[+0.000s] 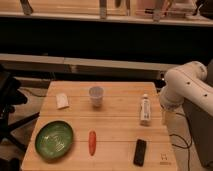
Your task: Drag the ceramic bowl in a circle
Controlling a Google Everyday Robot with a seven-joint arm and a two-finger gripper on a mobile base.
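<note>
The ceramic bowl (54, 139) is wide, shallow, glossy green, with faint rings inside. It sits on the wooden table (117, 125) at the front left corner. My white arm (186, 89) is folded beside the table's right edge, far from the bowl. The gripper itself shows only faintly in the camera view; it hangs open below the arm's white links.
On the table are a small translucent whitish cup (96, 96) at the back middle, a white packet (62, 101) at the back left, a red-orange carrot-like object (92, 142) right of the bowl, a black device (140, 152) at the front right and a white tube (145, 109) near the arm. A dark chair (10, 100) stands at the left.
</note>
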